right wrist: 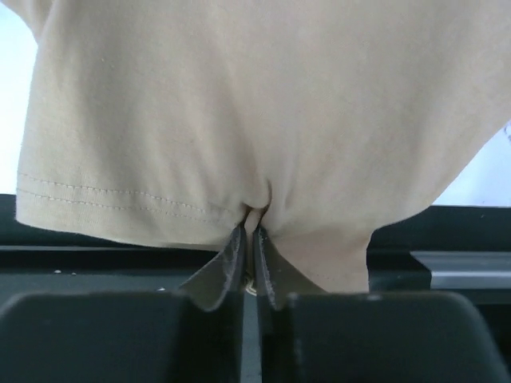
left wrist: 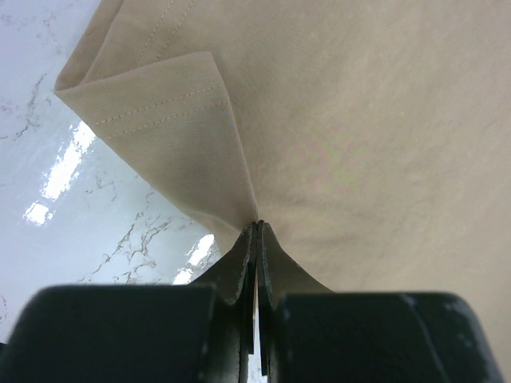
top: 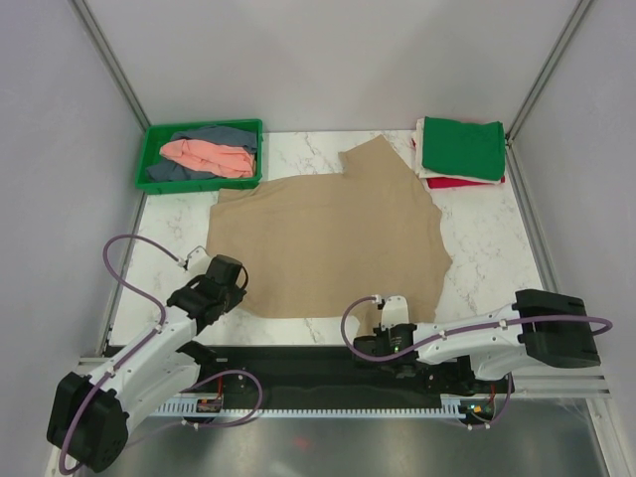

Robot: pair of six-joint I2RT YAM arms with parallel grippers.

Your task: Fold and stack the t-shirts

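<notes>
**A:** Where is the tan t-shirt (top: 328, 238)?

**B:** It lies spread out in the middle of the bench (top: 477, 248). My left end effector (left wrist: 257, 227) is clenched on its near left corner.

**A:** And the other side?

**B:** My right end effector (right wrist: 249, 219) is pinching the near right hem, at the near edge of the bench.

**A:** Other shirts?

**B:** A pink t-shirt (top: 209, 154) and a grey-blue t-shirt (top: 214, 134) sit in the green tray (top: 154, 149), far left. A folded green t-shirt (top: 459, 147) lies on a red t-shirt (top: 467, 183), far right.
</notes>
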